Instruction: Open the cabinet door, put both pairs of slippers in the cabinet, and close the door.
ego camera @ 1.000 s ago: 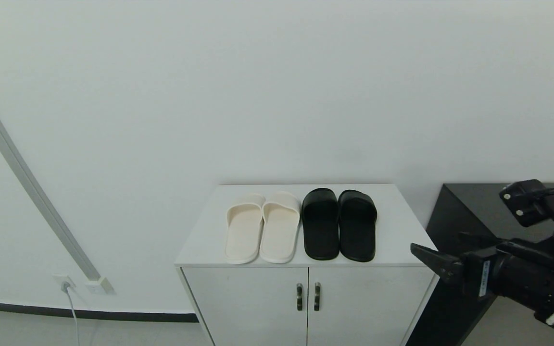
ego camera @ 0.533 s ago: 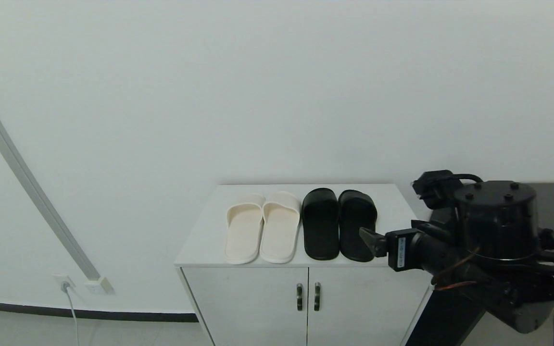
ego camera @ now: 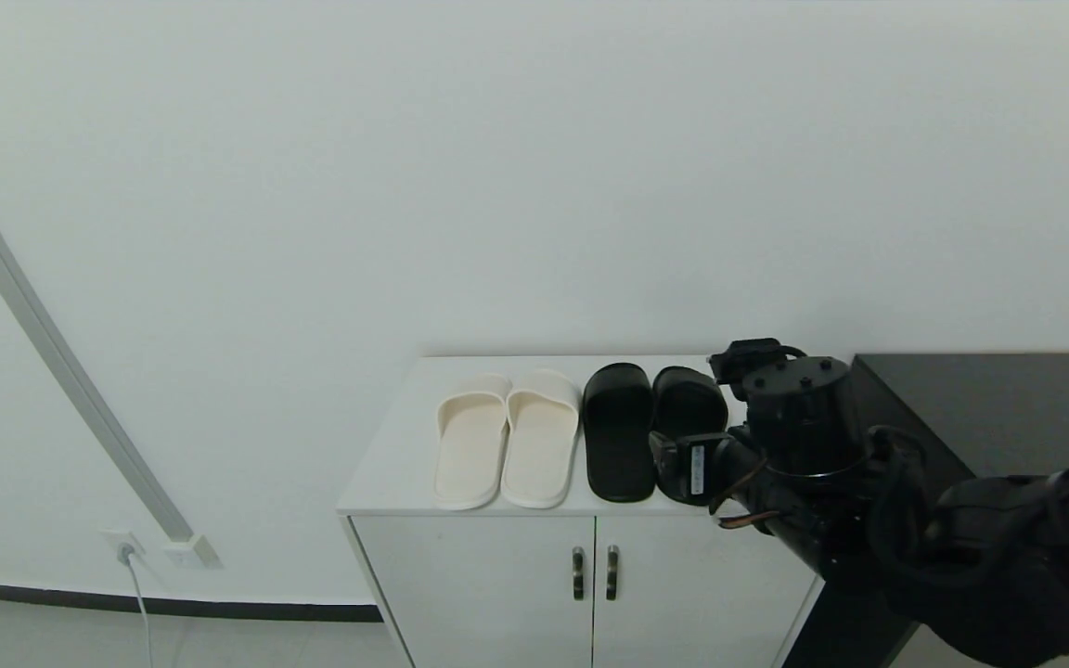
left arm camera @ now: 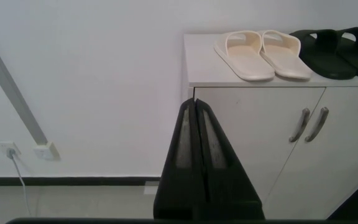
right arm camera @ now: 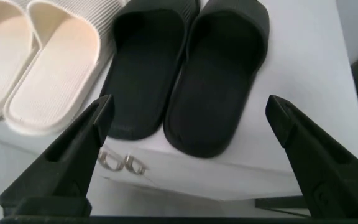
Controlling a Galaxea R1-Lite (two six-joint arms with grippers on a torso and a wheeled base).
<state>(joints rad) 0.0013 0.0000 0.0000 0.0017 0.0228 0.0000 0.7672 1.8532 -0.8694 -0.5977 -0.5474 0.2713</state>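
The cabinet (ego camera: 488,594), bottom centre, is cut off below, its doors (ego camera: 701,594) still shut. Within a second the right arm (ego camera: 869,520) is swung in from the lower right. The right gripper (right arm camera: 189,106) is now held spread above the black slippers (ego camera: 618,431) on the cabinet top, so a grasp before any door opening is suggested. One black slipper is partly hidden. The left gripper (left arm camera: 196,106) is pressed together.

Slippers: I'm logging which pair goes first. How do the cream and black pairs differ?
The cream pair is pale, on the robot's left; the black pair is dark, on its right. The open right tool hangs over the black pair, not the cream pair. Both lie side by side on the cabinet top, above shut doors.
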